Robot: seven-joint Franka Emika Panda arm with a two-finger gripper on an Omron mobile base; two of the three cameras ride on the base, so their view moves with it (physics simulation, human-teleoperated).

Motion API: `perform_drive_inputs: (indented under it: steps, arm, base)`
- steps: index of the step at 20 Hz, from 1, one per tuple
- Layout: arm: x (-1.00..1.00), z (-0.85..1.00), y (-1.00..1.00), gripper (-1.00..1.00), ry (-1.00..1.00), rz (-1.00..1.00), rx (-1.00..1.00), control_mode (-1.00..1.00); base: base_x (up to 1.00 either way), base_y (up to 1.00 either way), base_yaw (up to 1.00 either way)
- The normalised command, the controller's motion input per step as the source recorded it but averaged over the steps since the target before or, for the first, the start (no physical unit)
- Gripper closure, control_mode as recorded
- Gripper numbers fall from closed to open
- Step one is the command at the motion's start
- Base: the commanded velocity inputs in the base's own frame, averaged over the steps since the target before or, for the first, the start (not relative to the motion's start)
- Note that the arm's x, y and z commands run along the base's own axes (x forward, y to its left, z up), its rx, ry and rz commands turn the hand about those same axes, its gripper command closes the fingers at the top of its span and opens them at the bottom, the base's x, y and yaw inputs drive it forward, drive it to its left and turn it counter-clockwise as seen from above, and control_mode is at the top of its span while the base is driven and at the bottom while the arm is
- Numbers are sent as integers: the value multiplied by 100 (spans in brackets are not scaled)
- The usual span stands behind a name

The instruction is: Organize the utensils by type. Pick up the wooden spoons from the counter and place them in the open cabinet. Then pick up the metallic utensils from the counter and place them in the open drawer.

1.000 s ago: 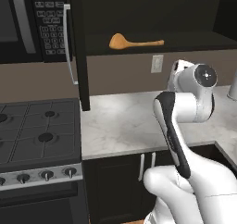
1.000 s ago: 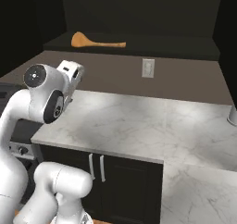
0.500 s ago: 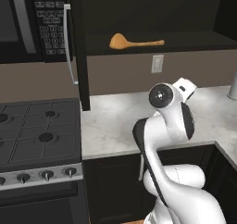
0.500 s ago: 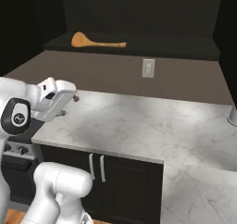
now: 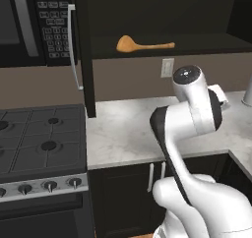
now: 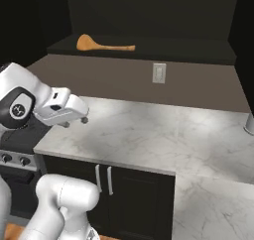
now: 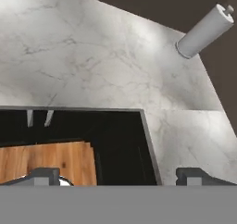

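Note:
One tan-orange wooden spoon [image 5: 145, 45] [image 6: 102, 45] lies on the shelf of the open cabinet [image 5: 206, 44] [image 6: 188, 50], bowl to the left. My gripper [image 6: 75, 122] [image 7: 119, 177] hangs open and empty in front of the white marble counter [image 5: 123, 133] [image 6: 163, 135] [image 7: 92, 56], well below the spoon. Its fingertips [image 7: 44, 176] stand wide apart with nothing between them. In the hand view it looks down across the counter's inner corner. The metallic utensils and the open drawer are out of view.
A paper towel roll [image 7: 203, 31] [image 6: 249, 122] stands at the counter's far right. A stove [image 5: 39, 143] and a microwave [image 5: 29, 25] are to the left. Black base cabinets with silver handles [image 6: 103, 179] run under the counter, above a wooden floor [image 7: 46, 163].
The arm has folded down and the hand has dropped a little, turning outward. The jaws stayed open. The spoon on the shelf has not moved.

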Motion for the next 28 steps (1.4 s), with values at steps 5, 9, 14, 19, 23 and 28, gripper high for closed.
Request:
perform_drive_inputs:
  steps: [5, 9, 14, 19, 23, 28]
  arm:
    - [-42, -10, 1, -100, -7, 0, 18, -100]
    - [-37, -39, 14, -100, -28, 0, 0, -100]
    - [-18, -13, 2, -100, -9, 0, 2, -100]
    - [-5, 0, 0, -100, 0, 0, 1, -100]
    - [0, 0, 0, -100, 0, 0, 0, -100]
    - [-8, 0, 0, -100, -1, 0, 0, -100]
  base:
    - [0, 0, 0]
    - [0, 0, 0]
    - [0, 0, 0]
    - [0, 0, 0]
    - [0, 0, 0]
    - [0, 0, 0]
